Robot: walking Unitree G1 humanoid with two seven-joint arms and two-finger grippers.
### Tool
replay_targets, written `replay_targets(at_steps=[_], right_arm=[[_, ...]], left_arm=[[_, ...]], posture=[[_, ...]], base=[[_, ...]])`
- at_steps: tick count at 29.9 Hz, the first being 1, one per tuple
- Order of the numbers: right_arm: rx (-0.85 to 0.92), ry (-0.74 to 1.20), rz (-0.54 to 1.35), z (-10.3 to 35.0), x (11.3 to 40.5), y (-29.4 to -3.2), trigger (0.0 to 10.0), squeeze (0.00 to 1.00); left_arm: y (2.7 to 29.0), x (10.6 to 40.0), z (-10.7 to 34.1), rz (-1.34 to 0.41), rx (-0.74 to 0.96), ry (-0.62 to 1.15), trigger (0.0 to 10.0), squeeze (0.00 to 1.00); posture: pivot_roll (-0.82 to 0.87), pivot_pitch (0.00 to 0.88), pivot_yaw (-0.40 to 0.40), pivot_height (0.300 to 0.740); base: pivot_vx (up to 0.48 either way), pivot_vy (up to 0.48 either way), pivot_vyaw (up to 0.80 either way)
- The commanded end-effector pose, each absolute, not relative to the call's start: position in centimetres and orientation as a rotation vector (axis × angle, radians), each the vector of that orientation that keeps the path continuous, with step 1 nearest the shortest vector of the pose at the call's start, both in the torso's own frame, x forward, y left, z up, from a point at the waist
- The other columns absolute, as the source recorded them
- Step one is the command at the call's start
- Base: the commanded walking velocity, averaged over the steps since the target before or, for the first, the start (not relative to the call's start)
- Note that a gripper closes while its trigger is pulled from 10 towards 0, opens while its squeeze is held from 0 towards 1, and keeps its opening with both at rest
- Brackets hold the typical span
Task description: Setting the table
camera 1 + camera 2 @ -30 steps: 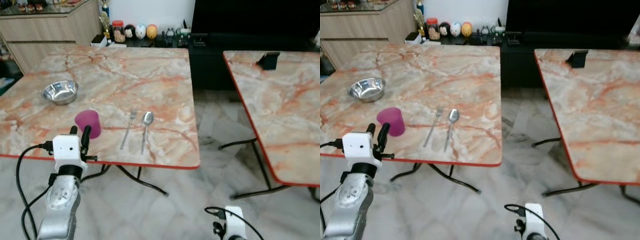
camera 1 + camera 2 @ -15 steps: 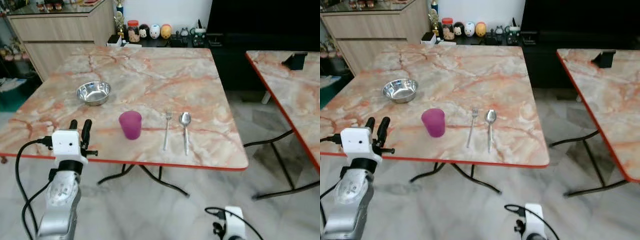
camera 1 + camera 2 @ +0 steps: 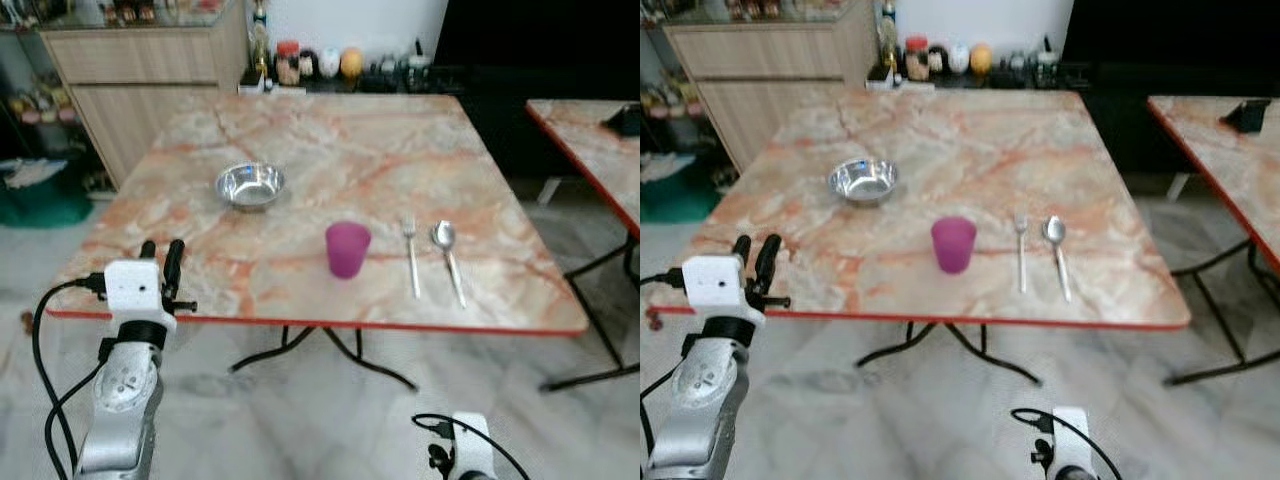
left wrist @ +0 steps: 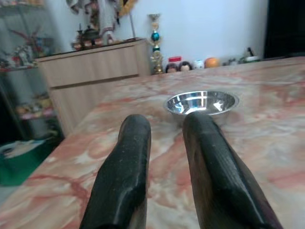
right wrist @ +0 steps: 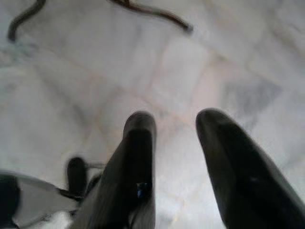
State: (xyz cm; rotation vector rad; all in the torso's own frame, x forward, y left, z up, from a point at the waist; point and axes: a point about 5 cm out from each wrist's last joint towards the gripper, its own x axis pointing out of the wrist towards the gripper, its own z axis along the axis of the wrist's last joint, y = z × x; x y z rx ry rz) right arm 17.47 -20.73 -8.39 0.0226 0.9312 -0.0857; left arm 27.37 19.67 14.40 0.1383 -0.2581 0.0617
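A marble-patterned table (image 3: 330,140) with a red edge carries a steel bowl (image 3: 251,185), a purple cup (image 3: 347,249), a fork (image 3: 411,258) and a spoon (image 3: 447,260). The fork and spoon lie side by side to the right of the cup. My left gripper (image 3: 161,251) is raised at the table's front left corner, open and empty, well left of the cup. In the left wrist view the steel bowl (image 4: 202,102) lies beyond the gripper (image 4: 166,125). My right gripper (image 5: 176,125) hangs low over the floor, open and empty.
A second marble table (image 3: 600,140) stands to the right, with a floor gap between the two. A wooden sideboard (image 3: 150,80) stands at the back left, jars and figurines (image 3: 320,65) line a low dark shelf behind, and black table legs (image 3: 330,350) cross under the table.
The camera has swung left: the table, cup, bowl and cutlery have shifted rightward in the picture. The left gripper, once right beside the cup, now stands well left of it.
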Motion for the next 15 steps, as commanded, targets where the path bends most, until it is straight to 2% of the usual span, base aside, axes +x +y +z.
replay_targets(at_steps=[1,8,15], right_arm=[[0.031,0.916,-0.087,-8.16,18.03,-20.56,10.0,0.0],[0.031,0.916,-0.087,-8.17,18.01,-20.56,10.0,0.0],[0.03,0.915,-0.085,-8.17,18.01,-20.55,10.0,0.0]], left_arm=[[20.12,27.35,14.7,0.073,0.152,-0.261,10.0,0.0],[20.05,27.39,14.7,0.068,0.153,-0.262,10.0,0.0],[19.38,27.4,14.27,0.017,0.132,-0.243,10.0,0.0]], posture=[[0.03,0.0,-0.022,0.718],[0.03,0.0,-0.022,0.718],[0.04,0.0,-0.024,0.718]], base=[[0.0,0.48,0.0],[0.0,0.427,0.0],[0.0,0.0,0.0]])
